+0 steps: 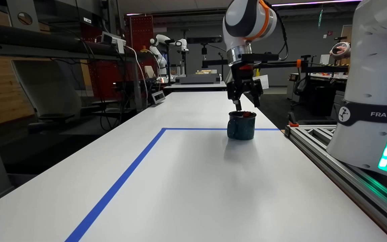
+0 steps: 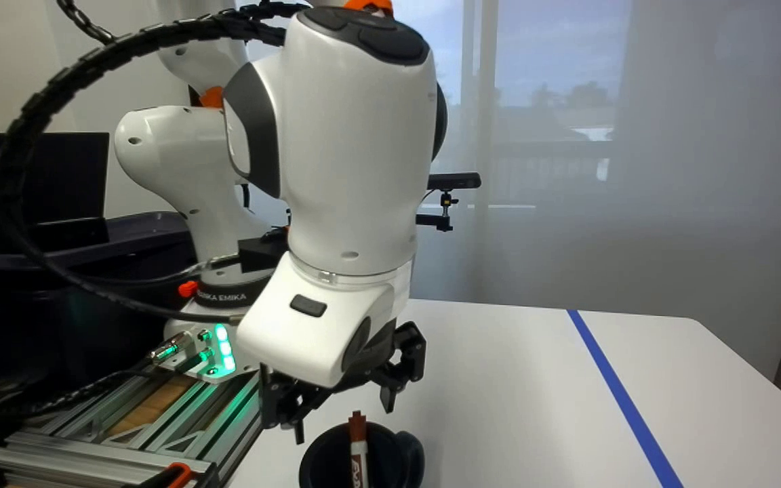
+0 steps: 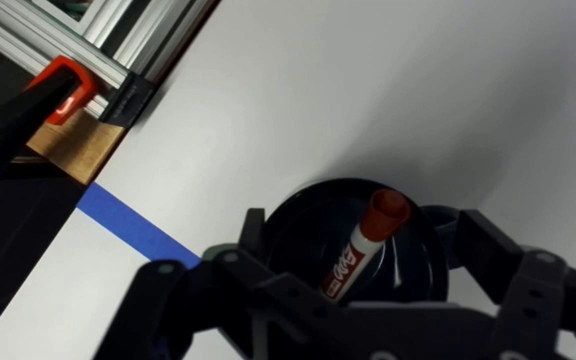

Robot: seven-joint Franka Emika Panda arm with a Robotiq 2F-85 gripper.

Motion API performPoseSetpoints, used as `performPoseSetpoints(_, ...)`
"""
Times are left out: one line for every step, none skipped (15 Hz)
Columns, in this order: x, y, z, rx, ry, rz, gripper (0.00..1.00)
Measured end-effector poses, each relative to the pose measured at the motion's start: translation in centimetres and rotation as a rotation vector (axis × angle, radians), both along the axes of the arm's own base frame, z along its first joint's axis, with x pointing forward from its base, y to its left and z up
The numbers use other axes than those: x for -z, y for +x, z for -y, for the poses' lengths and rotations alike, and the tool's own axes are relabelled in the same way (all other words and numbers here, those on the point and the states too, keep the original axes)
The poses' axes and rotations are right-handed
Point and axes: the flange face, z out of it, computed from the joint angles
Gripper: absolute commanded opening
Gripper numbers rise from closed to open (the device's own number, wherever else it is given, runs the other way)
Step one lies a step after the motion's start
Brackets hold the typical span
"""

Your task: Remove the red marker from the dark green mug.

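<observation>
The dark green mug [image 1: 242, 127] stands upright on the white table; in an exterior view its lower part is cut off by the frame edge [image 2: 316, 461]. The red marker [image 3: 353, 255], white-barrelled with a red cap, leans inside the mug, cap end up against the rim by the handle. Its cap also shows above the rim in an exterior view [image 2: 358, 428]. Its lower end is hidden behind the gripper in the wrist view. My gripper [image 1: 247, 105] is open and empty just above the mug. In the wrist view its fingers [image 3: 363, 230] are spread either side of the mug's mouth, apart from the marker.
Blue tape [image 1: 123, 178] marks lines on the white table [image 1: 193, 188]. The robot base [image 1: 368, 141] stands on a metal rail frame [image 1: 328, 168] along the table's edge. A clamp with an orange part [image 3: 80, 90] sits at the frame's corner, near that edge.
</observation>
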Motion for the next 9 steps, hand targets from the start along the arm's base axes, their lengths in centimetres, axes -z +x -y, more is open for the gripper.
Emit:
performPoseSetpoints(0.1,0.02,0.03,0.009,0.008,0.01,0.58)
performPoseSetpoints(0.2,0.06,0.04,0.018,0.015,0.018,0.5)
performPoseSetpoints(0.3,0.07,0.04,0.024,0.021,0.024,0.42)
performPoseSetpoints(0.41,0.08,0.04,0.03,0.027,0.029,0.34)
performPoseSetpoints(0.52,0.08,0.04,0.033,0.033,0.035,0.26)
performPoseSetpoints(0.62,0.08,0.04,0.037,0.038,0.039,0.19)
performPoseSetpoints(0.71,0.09,0.06,0.041,0.042,0.044,0.11)
performPoseSetpoints(0.79,0.09,0.07,0.043,0.045,0.049,0.09)
performPoseSetpoints(0.88,0.08,0.08,0.044,0.048,0.051,0.07)
